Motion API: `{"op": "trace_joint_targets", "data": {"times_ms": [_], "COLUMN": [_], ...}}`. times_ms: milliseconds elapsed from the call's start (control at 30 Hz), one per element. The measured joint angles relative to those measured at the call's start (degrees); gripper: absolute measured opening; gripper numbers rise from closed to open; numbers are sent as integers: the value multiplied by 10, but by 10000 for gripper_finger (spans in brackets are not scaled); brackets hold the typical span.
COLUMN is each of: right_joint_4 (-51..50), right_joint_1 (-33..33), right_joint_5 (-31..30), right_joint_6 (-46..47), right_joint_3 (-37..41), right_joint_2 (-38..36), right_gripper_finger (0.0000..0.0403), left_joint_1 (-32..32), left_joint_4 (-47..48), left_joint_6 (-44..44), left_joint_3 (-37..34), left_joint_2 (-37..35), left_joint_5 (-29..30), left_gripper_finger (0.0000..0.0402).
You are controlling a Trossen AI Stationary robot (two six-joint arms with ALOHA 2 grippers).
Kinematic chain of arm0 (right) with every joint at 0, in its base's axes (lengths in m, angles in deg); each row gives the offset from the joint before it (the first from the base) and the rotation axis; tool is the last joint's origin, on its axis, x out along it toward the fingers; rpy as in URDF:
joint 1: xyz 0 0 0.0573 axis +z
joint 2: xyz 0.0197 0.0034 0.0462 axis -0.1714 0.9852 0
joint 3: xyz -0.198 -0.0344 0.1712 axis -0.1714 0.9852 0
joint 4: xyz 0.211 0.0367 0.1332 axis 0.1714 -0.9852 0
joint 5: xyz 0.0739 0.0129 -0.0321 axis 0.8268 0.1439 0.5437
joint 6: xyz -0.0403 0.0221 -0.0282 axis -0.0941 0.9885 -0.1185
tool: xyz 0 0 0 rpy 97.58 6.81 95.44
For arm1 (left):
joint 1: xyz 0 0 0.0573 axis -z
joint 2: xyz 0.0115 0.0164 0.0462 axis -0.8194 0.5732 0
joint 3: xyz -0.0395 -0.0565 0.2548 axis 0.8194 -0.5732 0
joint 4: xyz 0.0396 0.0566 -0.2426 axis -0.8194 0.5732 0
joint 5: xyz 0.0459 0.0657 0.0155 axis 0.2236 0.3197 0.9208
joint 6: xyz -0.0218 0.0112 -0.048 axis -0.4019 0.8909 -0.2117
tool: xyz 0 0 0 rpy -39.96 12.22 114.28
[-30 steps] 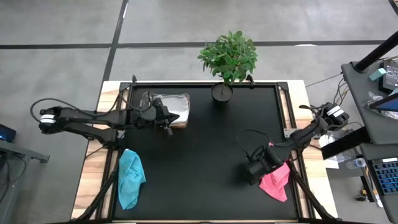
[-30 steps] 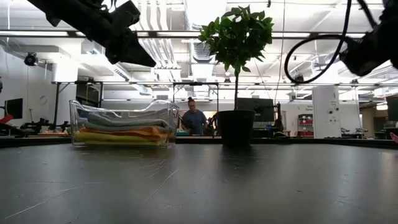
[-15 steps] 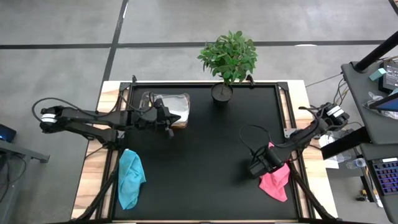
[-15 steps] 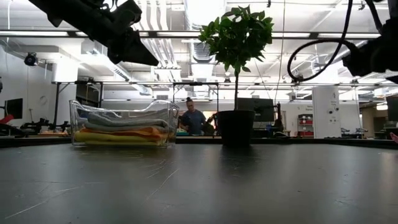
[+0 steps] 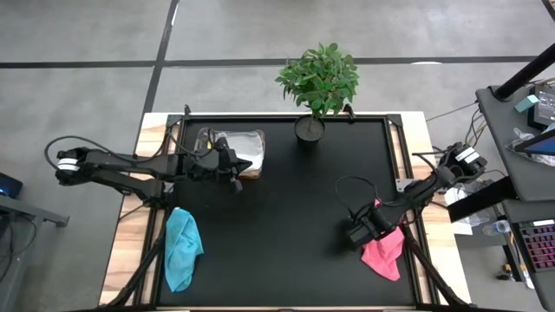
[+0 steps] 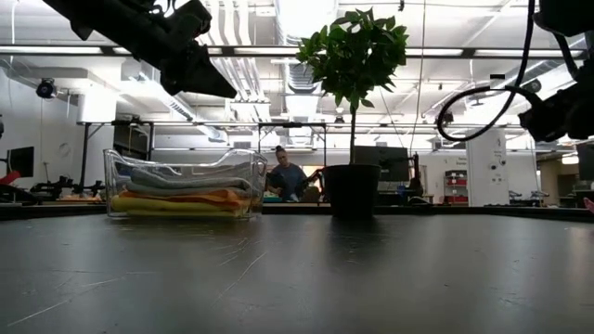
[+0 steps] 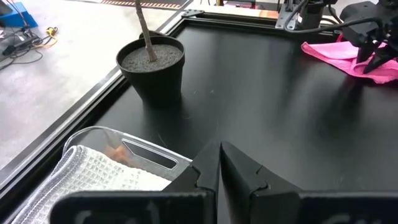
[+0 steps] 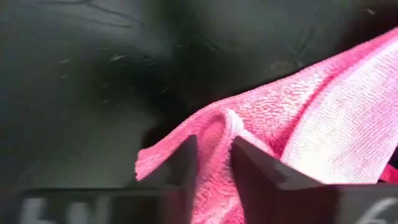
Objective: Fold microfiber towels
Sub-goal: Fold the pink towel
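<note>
At upper left, my left gripper (image 5: 236, 167) stayed pressed together over the clear box (image 5: 234, 150); the teal towel (image 5: 181, 248) lay unmoved at lower left. At lower right, my right gripper (image 5: 359, 234) had edged rightward, pinching the pink towel (image 5: 384, 251).

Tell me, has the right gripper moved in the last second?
Yes. The right gripper slid toward the table's right rail, onto the pink towel.

Black table (image 5: 295, 199) middle is lying open for passage. Clear box (image 5: 234, 152) and potted plant (image 5: 317, 87) are blocking the far edge; teal towel (image 5: 180, 247) and pink towel (image 5: 384, 251) are occupying the near corners.
</note>
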Motion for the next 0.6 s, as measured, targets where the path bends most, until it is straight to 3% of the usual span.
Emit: {"op": "trace_joint_targets", "data": {"times_ms": [133, 333, 500, 600], "right_joint_4": [-2, 1, 63, 157], "right_joint_1": [0, -1, 4, 15], "right_joint_5": [-7, -104, -238, -327], "right_joint_6": [-35, -168, -414, -615], "right_joint_3": [-10, -77, -138, -156], "right_joint_2": [0, -4, -8, -9], "right_gripper_finger": [20, 10, 9, 9], "left_joint_1": [0, 0, 0, 0], "left_joint_4": [-4, -22, -56, -89], "left_joint_6": [0, 0, -1, 0], "left_joint_3": [0, 0, 0, 0], "left_joint_2": [0, 0, 0, 0], "left_joint_5": [0, 0, -5, -54], "left_gripper_finger": [0, 0, 0, 0]}}
